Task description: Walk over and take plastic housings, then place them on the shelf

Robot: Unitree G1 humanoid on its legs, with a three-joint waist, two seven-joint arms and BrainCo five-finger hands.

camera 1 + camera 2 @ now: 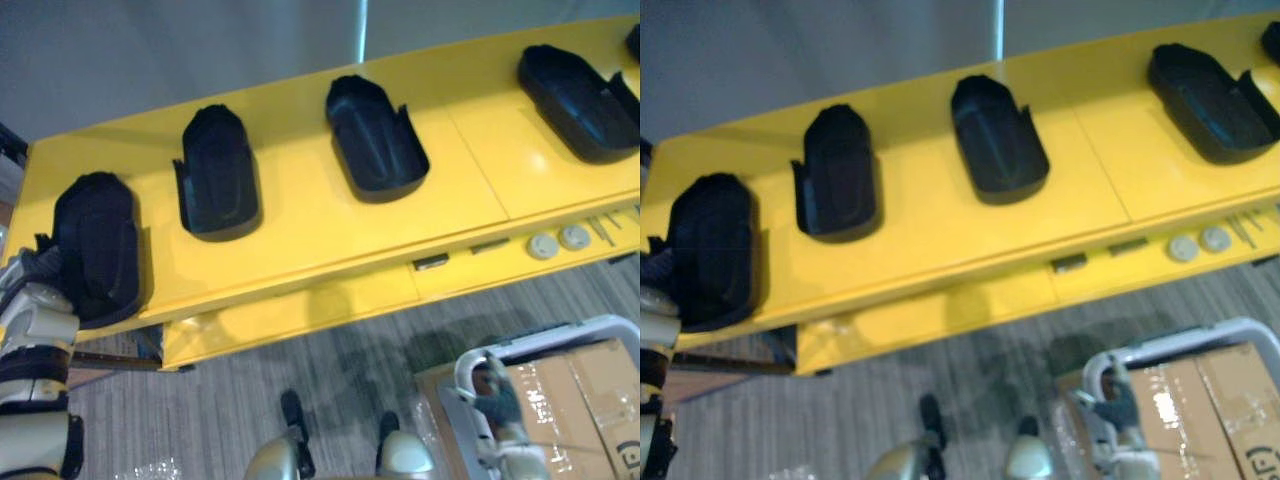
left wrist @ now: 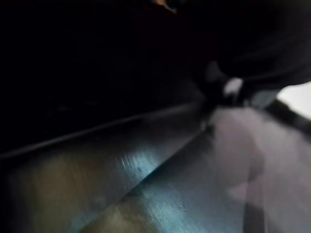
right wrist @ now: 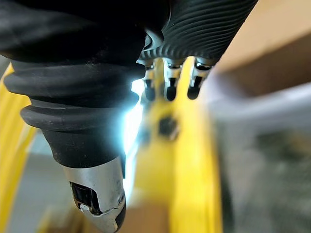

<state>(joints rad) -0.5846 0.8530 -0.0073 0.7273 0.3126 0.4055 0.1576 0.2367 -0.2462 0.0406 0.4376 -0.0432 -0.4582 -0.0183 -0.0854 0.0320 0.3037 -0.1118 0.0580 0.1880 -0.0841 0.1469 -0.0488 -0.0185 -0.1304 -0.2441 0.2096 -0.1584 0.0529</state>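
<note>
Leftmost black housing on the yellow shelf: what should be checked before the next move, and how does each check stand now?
1. Leftmost black plastic housing lies on the long yellow shelf: ok, though close to the front edge.
2. Left hand grip on it: cannot tell; the housing hides the contact.
3. Gap to the second black housing: ok, yellow shows between them.
4. Right hand empty: ok, fingers relaxed, low beside the brown cardboard boxes.
5. Housing sitting flat on the shelf: cannot tell.
</note>
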